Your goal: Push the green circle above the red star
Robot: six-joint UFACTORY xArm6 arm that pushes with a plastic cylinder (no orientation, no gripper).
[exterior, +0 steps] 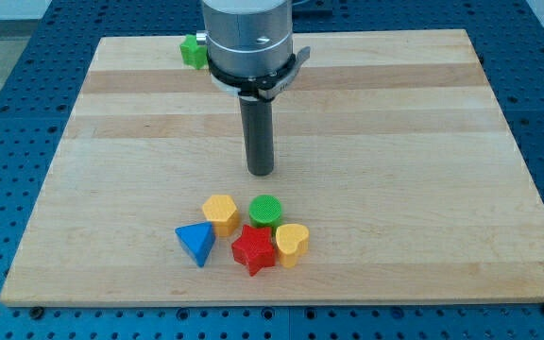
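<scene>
a wooden board on a blue table, seen from one camera. my tip is shown at the lower end of the dark rod, resting on bare wood toward the view's top of a small cluster of blocks and apart from all of them. no fingers are fitted to this arm, so nothing is held or clamped; the rod can only push.

the green circle is found directly toward the view's bottom from the tip, almost in line with it. it is already placed on the upper side of the red star, touching or nearly touching it, and set slightly to the view's right of the star's middle. the circle is flanked by a yellow block on the view's left, of a rounded many-sided shape, and a yellow heart lies at the view's lower right of it, against the star. a blue triangle is seen at the view's left of the star. a second green block, its shape unclear, is partly hidden behind the arm near the board's top edge.

the task is judged to be nearly or wholly met. any remaining move is judged a slight nudge leftward; a push straight down from the tip would be expected to drive the circle into the star.
</scene>
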